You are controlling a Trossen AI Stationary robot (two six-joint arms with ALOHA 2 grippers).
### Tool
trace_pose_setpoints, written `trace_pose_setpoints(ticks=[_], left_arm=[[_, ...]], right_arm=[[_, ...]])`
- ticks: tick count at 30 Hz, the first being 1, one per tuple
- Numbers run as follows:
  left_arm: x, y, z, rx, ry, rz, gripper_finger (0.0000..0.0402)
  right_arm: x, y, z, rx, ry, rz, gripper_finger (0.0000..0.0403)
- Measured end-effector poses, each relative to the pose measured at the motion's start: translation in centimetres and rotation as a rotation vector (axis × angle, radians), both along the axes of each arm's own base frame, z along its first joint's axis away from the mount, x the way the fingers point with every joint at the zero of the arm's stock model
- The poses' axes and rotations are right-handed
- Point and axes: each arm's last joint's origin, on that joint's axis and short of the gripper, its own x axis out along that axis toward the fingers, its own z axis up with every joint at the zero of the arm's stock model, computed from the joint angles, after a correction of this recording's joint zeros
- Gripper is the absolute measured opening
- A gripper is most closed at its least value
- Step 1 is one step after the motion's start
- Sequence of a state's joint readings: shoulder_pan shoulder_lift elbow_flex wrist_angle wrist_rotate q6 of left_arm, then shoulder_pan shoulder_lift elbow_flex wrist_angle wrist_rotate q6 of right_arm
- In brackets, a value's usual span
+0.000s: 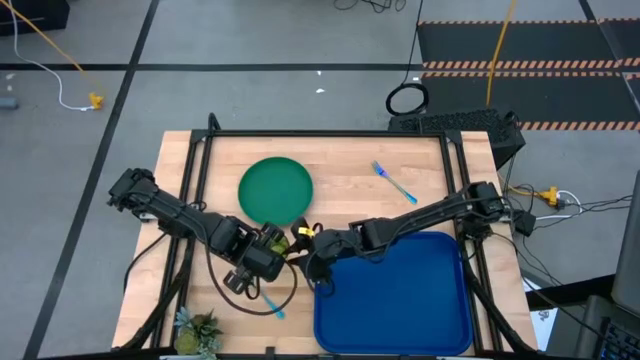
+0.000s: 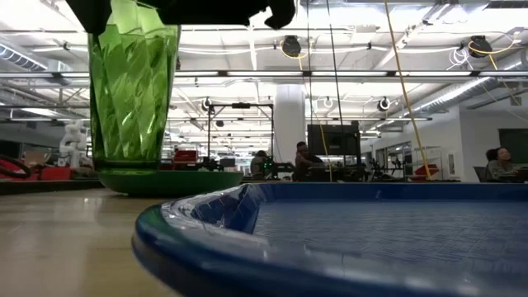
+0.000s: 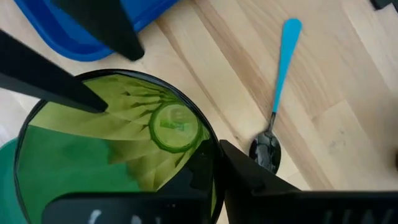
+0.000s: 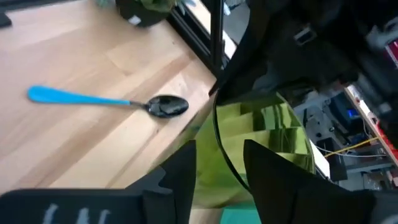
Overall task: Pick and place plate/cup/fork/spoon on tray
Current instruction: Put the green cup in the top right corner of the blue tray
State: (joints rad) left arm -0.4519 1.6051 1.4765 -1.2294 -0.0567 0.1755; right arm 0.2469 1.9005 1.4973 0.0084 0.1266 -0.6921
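The cup (image 2: 132,91), a translucent green tumbler, hangs above the table with my left gripper (image 3: 211,152) shut on it. My right gripper (image 4: 217,155) is open. It reaches in from the tray's side, with one finger (image 3: 74,93) inside the cup and one (image 3: 118,37) outside, on the rim's opposite side. The green plate (image 1: 275,190) lies flat at the table's far left. On the wood to the near side of the cup lies the spoon (image 3: 280,74). The fork (image 1: 395,183) lies far right, and the blue tray (image 1: 400,300) near right. My left gripper pinches the cup's rim (image 3: 214,140), one finger inside the cup and one outside. The fingers come from above, pointing down. The cup hangs upright below them, its base (image 2: 130,165) clear of the table.
A small potted plant (image 1: 197,330) stands at the near left corner. A black frame (image 1: 320,133) runs along the table's far edge and sides. Bare wood lies between the plate and the fork. People sit in the room beyond the table.
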Motion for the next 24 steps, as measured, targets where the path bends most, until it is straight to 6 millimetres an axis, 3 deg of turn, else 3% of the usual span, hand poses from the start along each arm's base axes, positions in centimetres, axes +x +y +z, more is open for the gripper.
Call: trace_pose_setpoints(ticks=[5,12,19,24], left_arm=[[0.0,0.01,0.0,0.01,-0.002,-0.037,0.0031],[-0.03,0.02,-0.04,0.067,-0.011,-0.194,0.0012],[0.07,0.05,-0.05,0.106,-0.027,-0.261,0.0033],[0.29,0.13,-0.02,0.111,-0.044,-0.292,0.0027]], right_arm=[[-0.07,-0.32,-0.32,-0.078,0.025,0.031,0.0083],[-0.19,-0.22,-0.29,-0.148,0.027,0.073,0.0047],[-0.42,-0.33,-0.72,-0.203,0.073,0.095,0.004],[-0.41,-0.31,-0.73,-0.245,0.069,0.12,0.0062]])
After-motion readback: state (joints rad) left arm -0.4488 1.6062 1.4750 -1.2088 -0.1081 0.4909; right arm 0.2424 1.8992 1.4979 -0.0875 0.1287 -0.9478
